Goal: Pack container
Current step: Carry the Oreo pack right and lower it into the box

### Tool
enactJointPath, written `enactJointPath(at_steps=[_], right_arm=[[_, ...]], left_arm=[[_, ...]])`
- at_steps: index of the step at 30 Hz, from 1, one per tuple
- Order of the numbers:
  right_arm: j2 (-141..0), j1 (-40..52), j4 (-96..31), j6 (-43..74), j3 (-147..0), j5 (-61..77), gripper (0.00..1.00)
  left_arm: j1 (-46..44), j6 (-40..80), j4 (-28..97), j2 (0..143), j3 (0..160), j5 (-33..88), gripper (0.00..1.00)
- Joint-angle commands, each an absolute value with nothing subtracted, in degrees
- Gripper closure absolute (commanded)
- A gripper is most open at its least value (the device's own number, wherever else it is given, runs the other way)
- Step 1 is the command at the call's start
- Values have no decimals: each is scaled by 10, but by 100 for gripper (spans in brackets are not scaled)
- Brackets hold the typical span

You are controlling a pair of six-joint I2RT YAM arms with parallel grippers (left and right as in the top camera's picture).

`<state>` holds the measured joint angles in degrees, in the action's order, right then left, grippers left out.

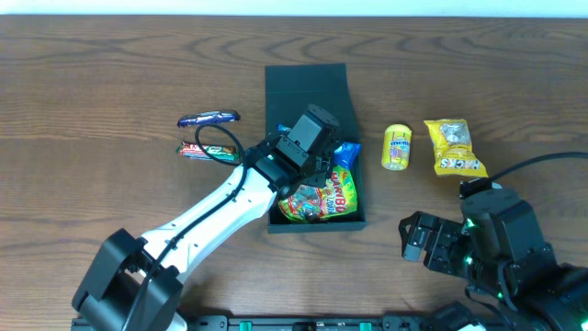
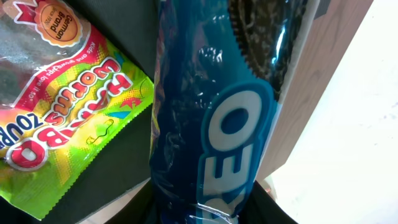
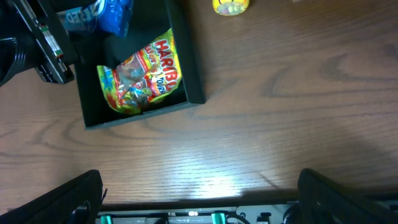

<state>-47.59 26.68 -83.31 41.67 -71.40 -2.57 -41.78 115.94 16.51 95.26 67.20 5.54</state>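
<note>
The box point(image 1: 308, 87) sits mid-table with its flap lid open at the far end. The left gripper point(image 1: 317, 158) is down inside it, pinching an Oreo pack point(image 2: 217, 124) beside the Haribo bag point(image 1: 317, 199). The right gripper point(image 3: 199, 180) hangs near the table's front edge, its 2 fingers spread and holding nothing. The box looks like light, stiff matte cardboard, so not slippery. I'd grab the flap's free edge, since the thin walls might buckle.

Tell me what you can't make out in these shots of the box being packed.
- Left fingers in full: overhead, the left arm covers them; wrist view, the Oreo pack hides part of them.
- Box floor at left: overhead, under that arm.
- Yellow tub: right wrist view, cut by the top edge.
- Two bars beside the box: overhead, labels too small.
</note>
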Motion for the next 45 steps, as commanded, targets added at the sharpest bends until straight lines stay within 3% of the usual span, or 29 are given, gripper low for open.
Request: enactJointPath(at_steps=[1,21,22,23,24,29,38,40,41,45], right_arm=[[-475,262,-833,424,-710,-32,1],[-475,262,-836,428,-710,-30,1],[-475,262,-836,428,-710,-30,1],[-475,262,-836,428,-710,-30,1],[-475,262,-836,428,-710,-30,1],[-475,262,-836,428,-710,-30,1],[-475,262,-837,428,-710,-30,1],[-475,262,-838,428,-710,-30,1],[-475,262,-840,427,-710,-30,1],[-475,262,-843,406,-710,-30,1]], left_arm=[[-419,1194,166,954,675,50,94],[-449,1194,168,954,675,-20,94],[-449,1194,163,954,675,-19,81],[-449,1194,155,954,675,-19,27],[-449,1194,152,954,675,-19,5],[-449,1179,146,954,675,-4,4],[-449,1051,148,933,676,-20,0],[-449,997,154,924,676,-37,0],[-449,958,162,917,676,-51,5],[-444,775,225,882,676,-141,2]])
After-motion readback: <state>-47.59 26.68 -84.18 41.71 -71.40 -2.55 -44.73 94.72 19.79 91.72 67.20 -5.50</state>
